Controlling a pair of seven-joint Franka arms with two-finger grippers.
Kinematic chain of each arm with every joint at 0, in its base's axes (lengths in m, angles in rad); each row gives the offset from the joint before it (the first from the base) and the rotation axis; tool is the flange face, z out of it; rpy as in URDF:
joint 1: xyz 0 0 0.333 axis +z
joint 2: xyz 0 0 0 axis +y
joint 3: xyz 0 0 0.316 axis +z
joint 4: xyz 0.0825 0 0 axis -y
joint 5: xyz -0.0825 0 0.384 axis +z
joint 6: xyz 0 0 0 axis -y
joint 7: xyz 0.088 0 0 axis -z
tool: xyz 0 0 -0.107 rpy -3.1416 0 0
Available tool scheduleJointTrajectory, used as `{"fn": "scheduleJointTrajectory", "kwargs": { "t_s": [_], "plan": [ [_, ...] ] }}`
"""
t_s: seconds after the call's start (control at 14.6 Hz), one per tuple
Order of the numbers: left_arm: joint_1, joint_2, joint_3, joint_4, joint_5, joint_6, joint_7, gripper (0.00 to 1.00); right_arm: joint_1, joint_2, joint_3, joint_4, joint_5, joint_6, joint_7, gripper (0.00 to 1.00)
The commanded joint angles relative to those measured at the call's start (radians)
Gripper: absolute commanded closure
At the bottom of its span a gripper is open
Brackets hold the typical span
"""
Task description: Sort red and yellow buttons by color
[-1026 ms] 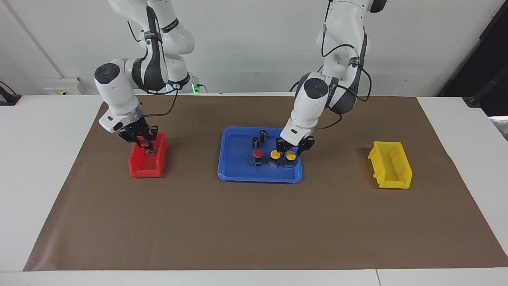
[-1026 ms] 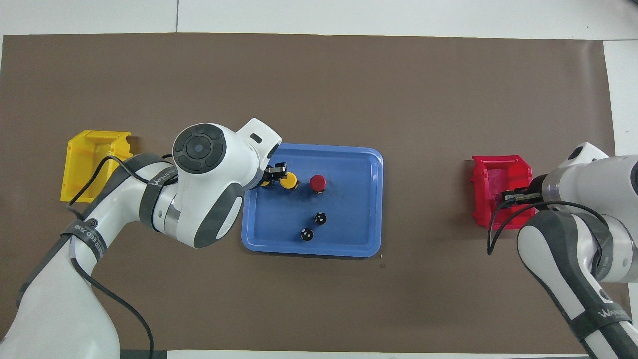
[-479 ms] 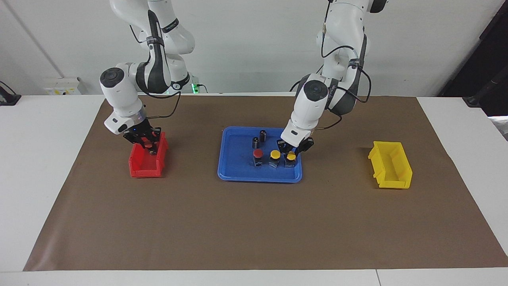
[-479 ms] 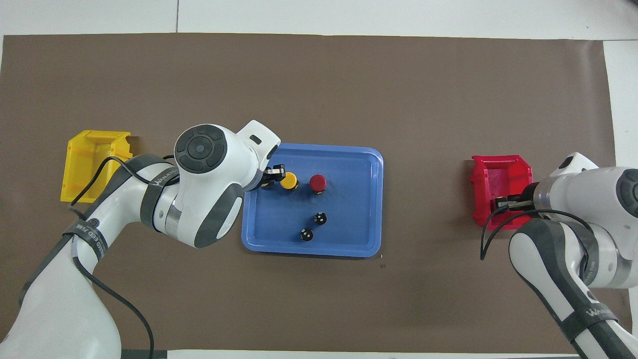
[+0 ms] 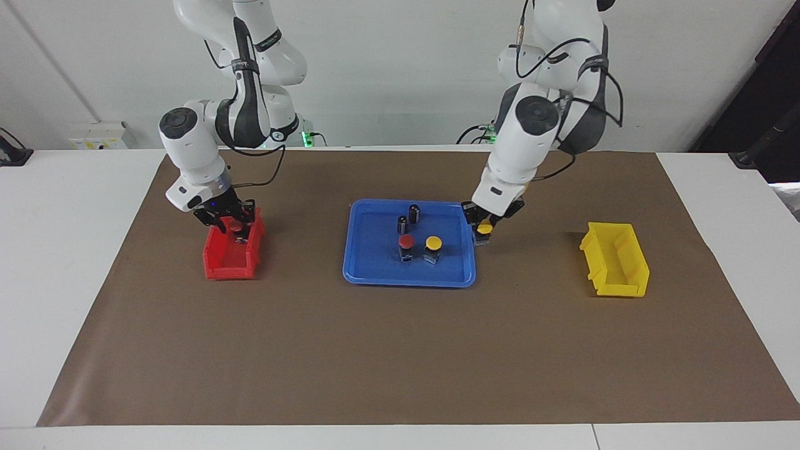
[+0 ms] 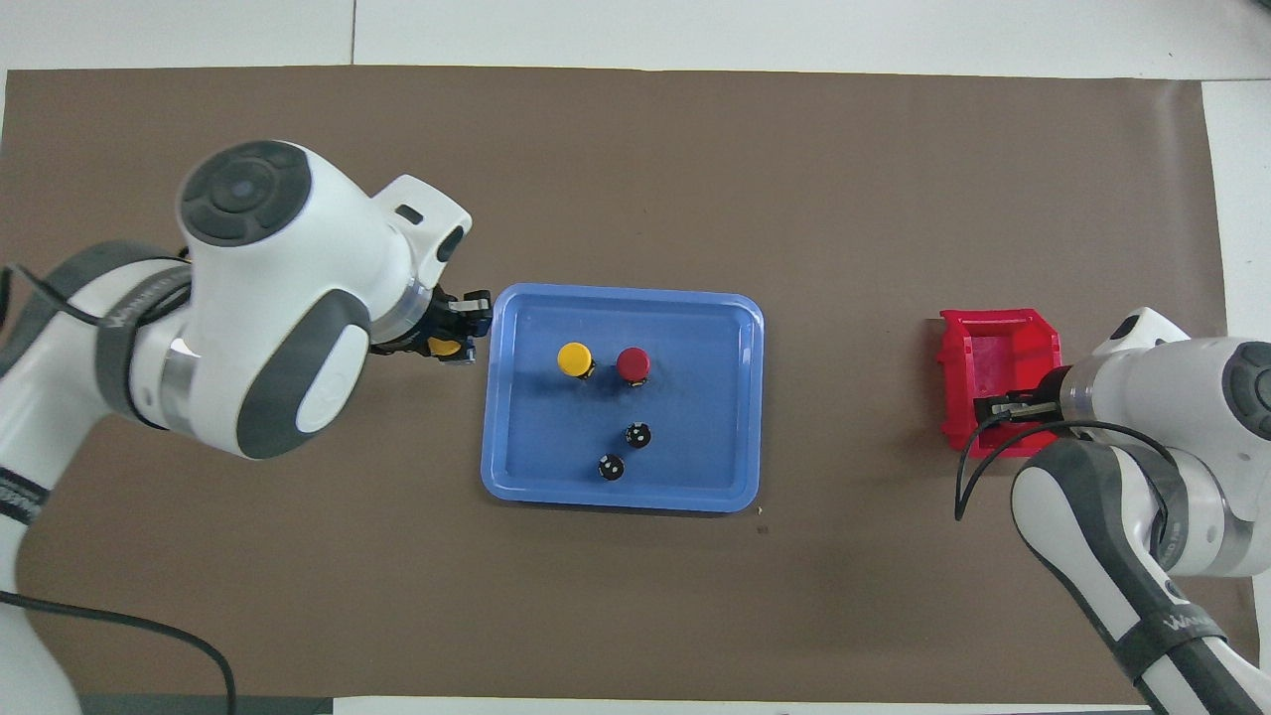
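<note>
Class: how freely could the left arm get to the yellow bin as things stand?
Probably freely. The left tool holds a yellow button just off the tray; only bare mat lies between it and the yellow bin.

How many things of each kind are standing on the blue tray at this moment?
On the blue tray:
Yellow button: 1
Red button: 1
Dark cylinders: 2
Total: 4
Not counted: the held yellow button, which the left gripper grips just outside the tray's edge.
</note>
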Motion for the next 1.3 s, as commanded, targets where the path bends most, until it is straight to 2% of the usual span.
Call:
{"fn": "scheduleJointTrajectory", "kwargs": {
  "t_s": [0.0,0.21,0.34,0.48,0.68,0.96,1.23],
  "plan": [
    [0.201,-0.025,0.002,-0.020,0.006,-0.050,0.200,0.98,-0.008,0.028,0.005,0.116,0.017,-0.120,-0.030,0.37],
    [0.358,-0.016,0.002,-0.022,0.061,0.027,0.380,0.99,0.001,0.033,0.019,0.249,0.016,-0.267,-0.021,0.36],
    [0.438,-0.014,0.001,-0.064,0.061,0.113,0.461,0.99,0.056,0.036,0.019,0.341,0.016,-0.363,0.048,0.35],
    [0.472,-0.010,0.001,-0.123,0.061,0.205,0.500,0.99,0.148,0.094,0.019,0.480,0.016,-0.450,0.177,0.33],
    [0.475,-0.007,0.002,-0.189,0.061,0.276,0.549,0.99,0.300,0.170,0.019,0.642,0.017,-0.461,0.370,0.33],
    [0.493,-0.008,0.002,-0.269,0.061,0.331,0.637,0.99,0.510,0.373,0.019,0.878,-0.006,-0.483,0.698,0.31],
    [0.495,-0.013,0.002,-0.321,0.061,0.370,0.640,0.99,0.661,0.491,0.019,0.894,-0.069,-0.386,0.860,0.31]
  ]
}}
